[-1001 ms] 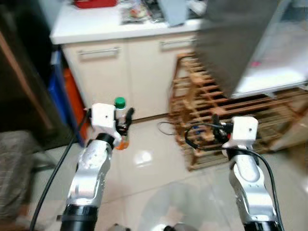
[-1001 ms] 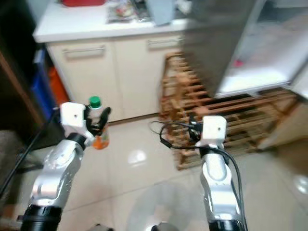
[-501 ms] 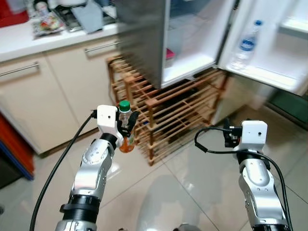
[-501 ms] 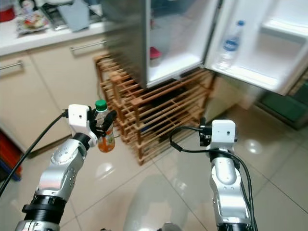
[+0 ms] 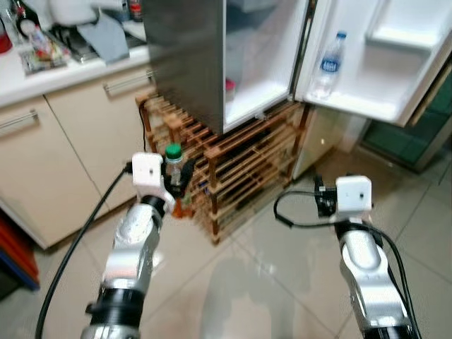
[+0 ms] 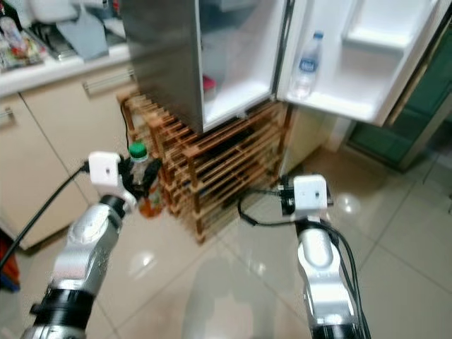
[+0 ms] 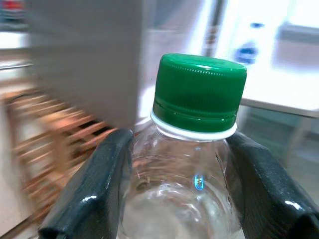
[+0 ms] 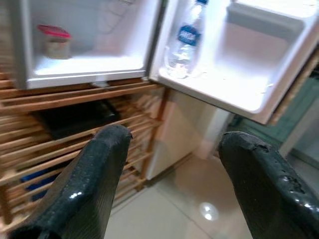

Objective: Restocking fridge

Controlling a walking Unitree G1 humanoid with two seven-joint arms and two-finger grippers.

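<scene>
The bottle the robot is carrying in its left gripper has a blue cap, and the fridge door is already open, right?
Not quite. The bottle in the left gripper has a green cap, not blue; the left wrist view shows it close up. The blue-capped one is the water bottle standing in the fridge door shelf. The door is indeed open.

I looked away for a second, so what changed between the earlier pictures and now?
The view has swung from the cabinets round to the open fridge, so the camera turned; nothing was picked up or let go. The left gripper stays shut on the green-capped bottle, and the right gripper stays open and empty.
</scene>
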